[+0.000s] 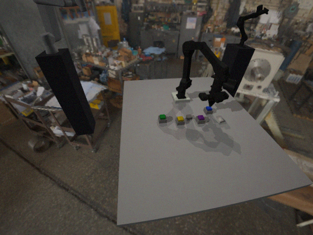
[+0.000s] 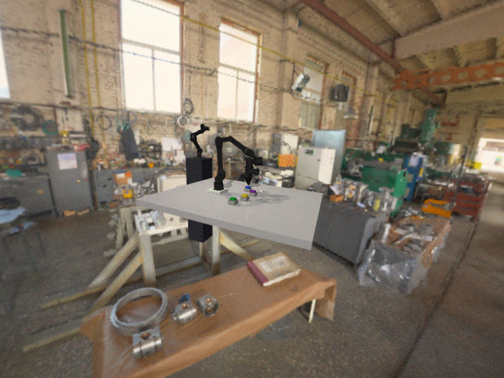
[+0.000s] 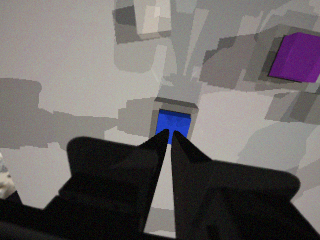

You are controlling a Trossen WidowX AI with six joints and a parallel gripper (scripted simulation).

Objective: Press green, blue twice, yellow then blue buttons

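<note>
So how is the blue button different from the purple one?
The blue button sits right under the shut pincer, whose tips point down at it; the purple button has nothing above it. In the top view, the blue one lies nearer the arm's base, while the purple one sits in the row with green and yellow. Both are small square caps on grey bases.

On the tabletop [image 1: 176,164], three buttons sit in a row, with a small block [image 1: 189,116] between the middle and right ones. A fourth button [image 1: 209,108] lies behind the row (directly under the pincer [image 1: 210,103]). Another block [image 1: 220,119] lies right of the row.
</note>
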